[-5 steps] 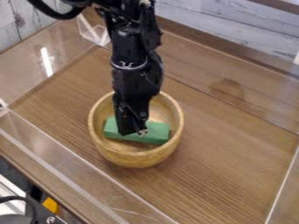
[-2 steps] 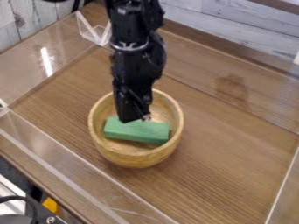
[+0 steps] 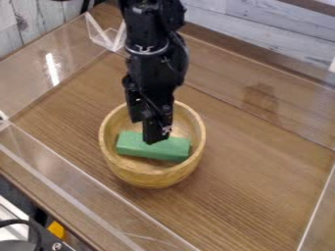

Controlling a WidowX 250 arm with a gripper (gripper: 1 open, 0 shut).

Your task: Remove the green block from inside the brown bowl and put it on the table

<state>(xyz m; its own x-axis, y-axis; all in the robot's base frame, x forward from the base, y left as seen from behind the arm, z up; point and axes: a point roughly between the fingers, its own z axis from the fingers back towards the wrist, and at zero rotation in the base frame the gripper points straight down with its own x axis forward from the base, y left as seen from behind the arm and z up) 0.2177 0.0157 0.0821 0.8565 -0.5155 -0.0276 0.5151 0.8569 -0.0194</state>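
The green block [image 3: 157, 149] lies flat inside the brown bowl [image 3: 120, 169], which rests on the dark wood-grain table [image 3: 256, 147]. My gripper [image 3: 149, 127] hangs straight down over the bowl, just above the block's middle. Its two dark fingers [image 3: 135, 106] stand apart, and nothing is between them. The fingertips hover over the block's top face, and I cannot tell whether they touch it. The arm hides the bowl's far rim and the back edge of the block.
Clear acrylic walls [image 3: 78, 211] edge the table at the front, left and right. A clear fixture [image 3: 102, 37] sits at the back left behind the arm. Bare wood shows to the right of the bowl.
The gripper was shut down at the block a second ago. It has since lifted slightly and its fingers have spread apart. The block stays in the bowl.
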